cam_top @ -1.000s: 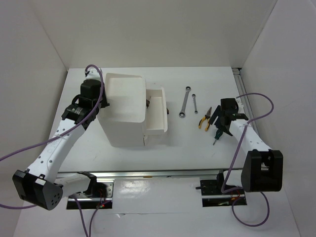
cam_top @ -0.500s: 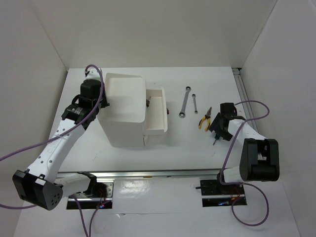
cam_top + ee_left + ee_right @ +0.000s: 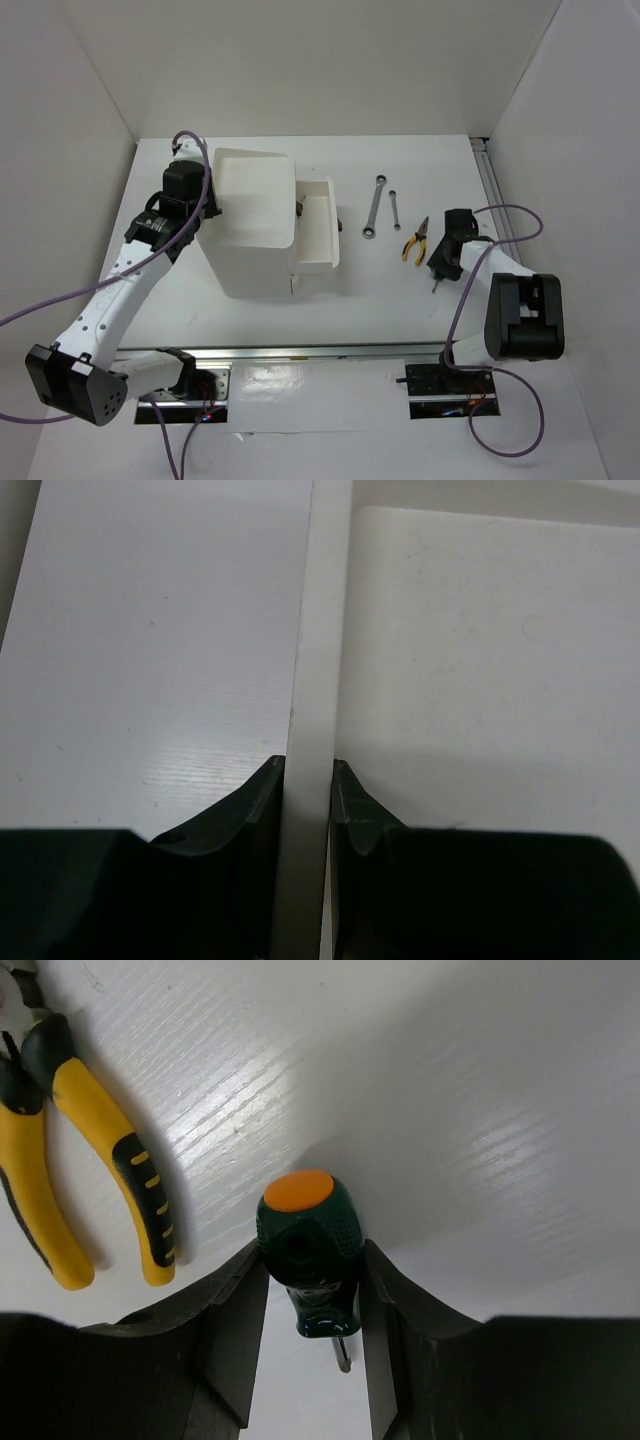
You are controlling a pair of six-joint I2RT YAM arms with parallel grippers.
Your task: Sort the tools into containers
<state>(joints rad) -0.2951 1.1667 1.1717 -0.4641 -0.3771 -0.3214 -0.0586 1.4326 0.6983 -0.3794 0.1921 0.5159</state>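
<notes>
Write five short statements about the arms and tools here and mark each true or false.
1. The right gripper is closed on a green screwdriver. True.
2. The pliers lie in the drawer. False: they lie on the table, beside the screwdriver.
3. The left gripper clamps a wall of the box. True.
4. Both wrenches are in the box's top bin. False: they lie on the table, right of the drawer.
5. The drawer stands pulled out. True.
</notes>
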